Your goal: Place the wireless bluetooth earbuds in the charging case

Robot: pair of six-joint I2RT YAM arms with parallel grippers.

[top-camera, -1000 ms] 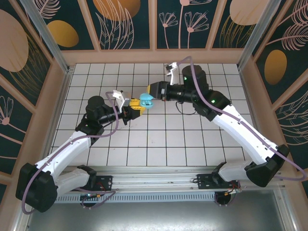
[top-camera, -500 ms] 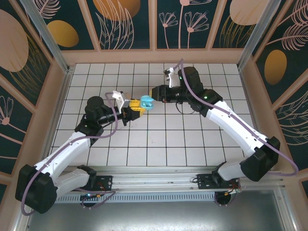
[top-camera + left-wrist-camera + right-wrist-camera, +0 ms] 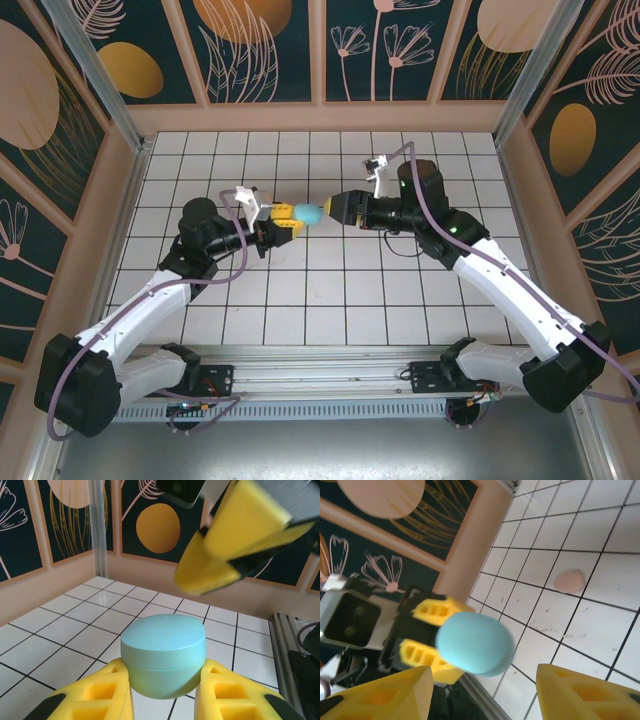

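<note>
left gripper (image 3: 283,220) clamps closed blue case (image 3: 308,212) over tabletop (image 3: 380,300) centre | right gripper (image 3: 335,207) wide, empty, facing it | tip: hold case steady, level

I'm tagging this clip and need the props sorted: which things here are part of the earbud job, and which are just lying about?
In the job: blue charging case, lid down, clamped in the left hand; right hand, open, facing it.
Lying about: pale pink oval piece on a tile, untouched; case or earbud, I cannot tell.
</note>
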